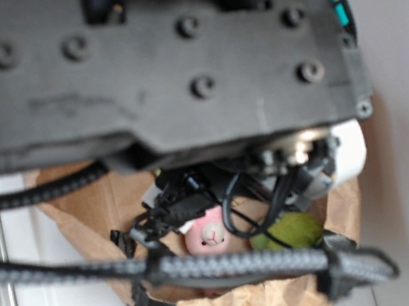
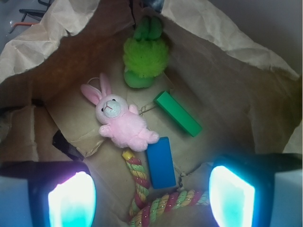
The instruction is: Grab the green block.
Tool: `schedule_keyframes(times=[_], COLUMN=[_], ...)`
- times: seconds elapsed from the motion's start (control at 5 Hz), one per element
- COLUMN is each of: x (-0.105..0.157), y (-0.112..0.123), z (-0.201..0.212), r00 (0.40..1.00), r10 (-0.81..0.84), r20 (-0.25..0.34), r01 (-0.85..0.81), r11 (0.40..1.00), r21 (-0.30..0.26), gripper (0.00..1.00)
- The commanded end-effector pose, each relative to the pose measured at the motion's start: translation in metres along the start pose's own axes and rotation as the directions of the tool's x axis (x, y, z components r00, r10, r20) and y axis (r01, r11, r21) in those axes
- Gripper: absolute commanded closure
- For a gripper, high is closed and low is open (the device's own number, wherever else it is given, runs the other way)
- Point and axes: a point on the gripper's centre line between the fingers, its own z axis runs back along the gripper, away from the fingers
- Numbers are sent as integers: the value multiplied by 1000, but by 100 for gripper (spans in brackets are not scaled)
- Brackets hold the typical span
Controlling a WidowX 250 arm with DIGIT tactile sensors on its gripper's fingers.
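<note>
A: Brown paper all round: bag [image 2: 227,71] open at the top, creased walls rising on every side, floor in the middle of the wrist view.

B: From the exterior view, mostly arm [image 1: 157,66], black and blurred, filling the top, with cables [image 1: 170,270] crossing in front of the bag.

A: Inside, largest first?

B: Pink bunny [image 2: 120,123] lying flat near centre, ears toward ten o'clock. Fuzzy green plush [image 2: 144,54] at twelve o'clock, up against the back wall. Rope [image 2: 142,189], striped yellow, pink and green, curling along six o'clock, one end just below the bunny.

A: And the blocks?

B: Blue block [image 2: 161,162] at five o'clock of the bunny, just beside the rope. Green block [image 2: 177,113] at three o'clock of the bunny, lying flat on the bag floor, slanted from upper left to lower right, apart from the blue one, nothing touching it.

A: Claw?

B: Gripper [image 2: 151,198] spread wide, glowing pads [image 2: 72,201] at seven and five o'clock of the frame, nothing between them, well short of the green block.
</note>
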Motion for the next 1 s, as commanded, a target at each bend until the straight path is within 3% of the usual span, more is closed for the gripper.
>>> schedule_keyframes(times=[0.0,0.8], x=[2,6], y=[7,13], z=[3,-55], r00=[993,956], r10=[-109,-292], r20=[44,14], r01=[106,291], r11=[993,955], r21=[56,55], gripper=[0,0])
